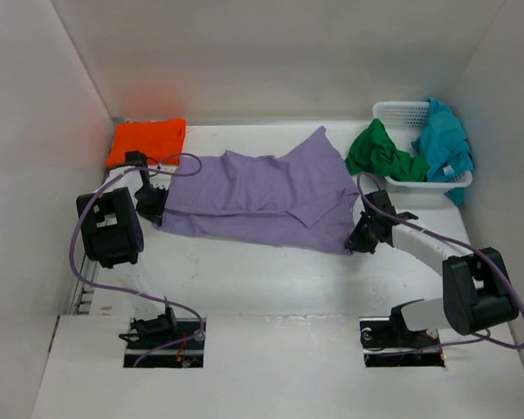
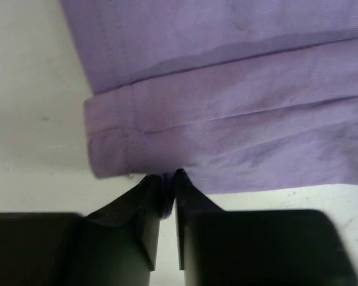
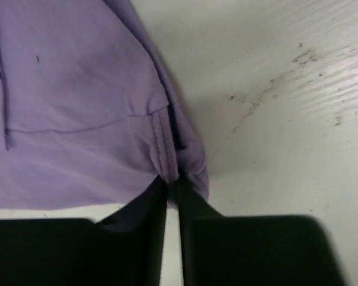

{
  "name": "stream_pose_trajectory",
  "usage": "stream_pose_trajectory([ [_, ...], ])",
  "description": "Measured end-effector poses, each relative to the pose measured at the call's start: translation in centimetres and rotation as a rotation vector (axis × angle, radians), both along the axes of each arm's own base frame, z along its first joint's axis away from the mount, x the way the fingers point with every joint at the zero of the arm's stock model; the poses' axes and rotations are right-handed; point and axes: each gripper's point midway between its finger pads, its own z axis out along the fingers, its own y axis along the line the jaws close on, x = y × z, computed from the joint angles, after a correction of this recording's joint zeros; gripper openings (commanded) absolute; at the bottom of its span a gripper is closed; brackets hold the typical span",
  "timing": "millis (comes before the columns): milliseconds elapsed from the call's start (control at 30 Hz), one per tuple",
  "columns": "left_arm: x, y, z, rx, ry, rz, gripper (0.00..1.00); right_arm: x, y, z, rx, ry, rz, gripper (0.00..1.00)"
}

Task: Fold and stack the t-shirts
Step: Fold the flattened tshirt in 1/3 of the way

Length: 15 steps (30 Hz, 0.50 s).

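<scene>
**Lavender shirt pinched at both ends**

The lavender t-shirt (image 1: 262, 188) lies spread across the middle of the table (image 1: 271, 279). It is partly doubled over, with one flap reaching toward the far wall and a folded band along its near edge. Each arm meets it at one end.

The left gripper (image 1: 151, 205) sits at the shirt's left edge. In the left wrist view its fingertips (image 2: 152, 190) are pressed nearly together, with a bit of the hemmed purple cloth nipped between them. The folded layers stretch away just beyond the tips.

The right gripper (image 1: 364, 234) is at the shirt's near right corner. Its fingertips (image 3: 158, 196) are likewise drawn close, pinching the stitched hem where the cloth bunches to a point. Bare, scuffed table shows to the right of that corner.

The orange t-shirt (image 1: 147, 140) lies folded in the far left corner, just beyond the left gripper and apart from the lavender one. At the far right stands a white mesh basket (image 1: 397, 109). The green t-shirt (image 1: 382, 153) is crumpled over its left rim, close to the lavender cloth, and the teal t-shirt (image 1: 444, 144) is heaped over its right side.
</scene>
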Motion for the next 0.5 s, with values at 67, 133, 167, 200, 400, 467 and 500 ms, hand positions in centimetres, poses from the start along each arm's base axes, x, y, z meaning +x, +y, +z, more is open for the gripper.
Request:
stream_pose_trajectory([
  [67,-0.1,-0.2,0.0,-0.013,0.001,0.004,0.0,-0.3,0.2,-0.1,0.014,0.005,0.0,0.0],
  [133,-0.1,0.0,0.1,-0.024,-0.01,0.016,0.0,-0.6,0.1,0.1,0.023,-0.001,-0.006,0.0],
  [167,-0.3,0.2,0.2,-0.024,-0.017,0.019,0.0,-0.8,0.0,0.4,0.028,-0.01,-0.01,0.0],
  [200,-0.8,0.6,0.2,-0.021,-0.02,0.024,0.0,-1.1,-0.2,0.9,0.031,-0.018,-0.013,0.0],
  [400,-5.9,2.7,2.2,0.032,0.019,0.029,0.0,-3.0,-0.9,4.2,0.051,-0.09,-0.03,0.0],
  [467,-7.1,2.7,3.4,0.053,0.018,0.009,0.01,-3.8,-1.1,4.3,0.046,-0.074,-0.035,0.0],
  [500,-7.6,2.7,3.9,0.062,0.016,0.0,0.03,-4.1,-1.2,4.2,0.042,-0.058,-0.038,0.0],
])
